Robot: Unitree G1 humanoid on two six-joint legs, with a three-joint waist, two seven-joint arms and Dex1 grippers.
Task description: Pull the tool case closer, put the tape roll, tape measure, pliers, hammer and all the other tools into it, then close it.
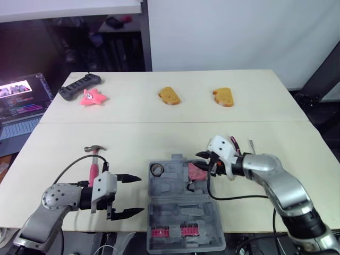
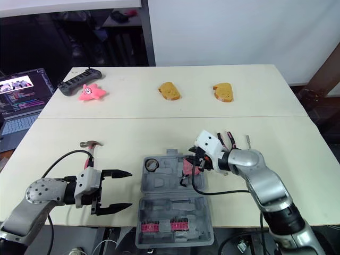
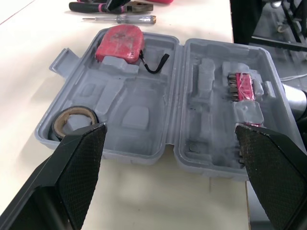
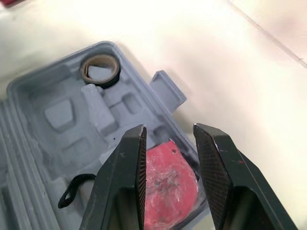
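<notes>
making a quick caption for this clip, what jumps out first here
The open grey tool case at the near edge of the table stands out, the tape roll and red tape measure lying in it, the right hand partly closed over the tape measure. The left hand hangs open to the case's left, the hammer on the table behind it. At the far side lie a pink star toy and two bread pieces.

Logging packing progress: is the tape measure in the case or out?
In. The red tape measure lies in a moulded pocket of the open grey tool case, its black strap inside too.
</notes>
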